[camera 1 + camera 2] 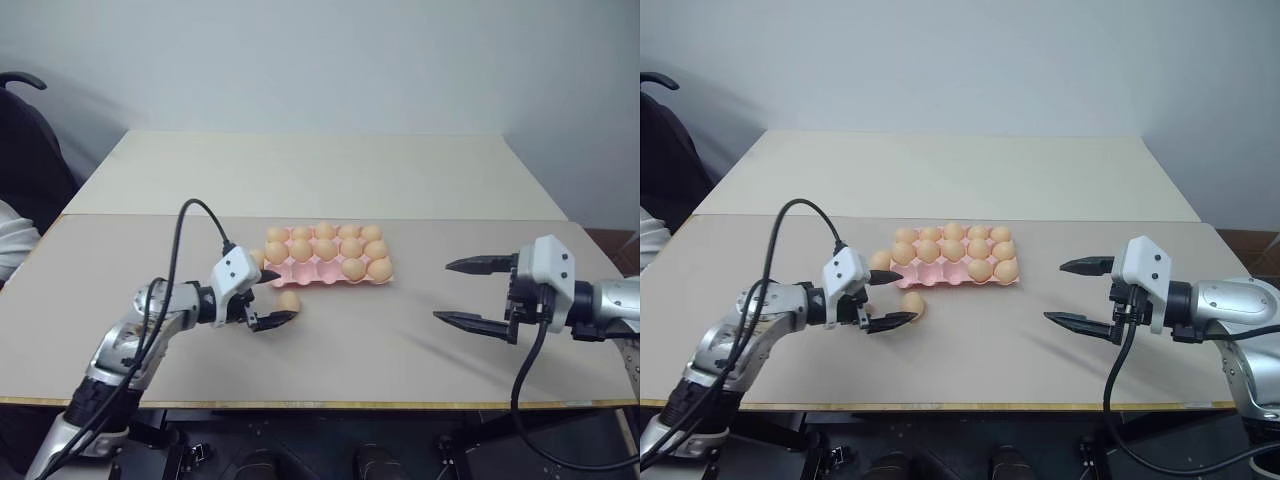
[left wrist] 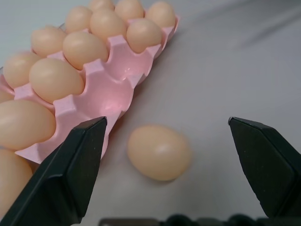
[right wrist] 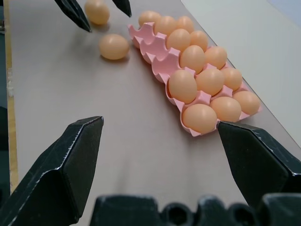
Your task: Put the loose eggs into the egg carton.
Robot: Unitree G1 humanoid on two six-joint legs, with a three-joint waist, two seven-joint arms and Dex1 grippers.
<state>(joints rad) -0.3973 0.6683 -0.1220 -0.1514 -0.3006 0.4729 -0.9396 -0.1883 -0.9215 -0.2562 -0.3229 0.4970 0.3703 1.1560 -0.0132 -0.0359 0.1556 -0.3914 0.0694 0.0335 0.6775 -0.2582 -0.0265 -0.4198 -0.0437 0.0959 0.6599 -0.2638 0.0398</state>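
Note:
The pink egg carton lies mid-table with several tan eggs in it; the front-row cups at its left end are empty. One loose egg rests on the table just in front of those cups. My left gripper is open, its fingertips either side of this egg's near end, not touching it. A second loose egg sits against the carton's left end. My right gripper hovers open and empty to the right of the carton.
A lighter second table adjoins at the back. A dark chair and a white cloth are at the far left. The table's front edge runs close below both arms.

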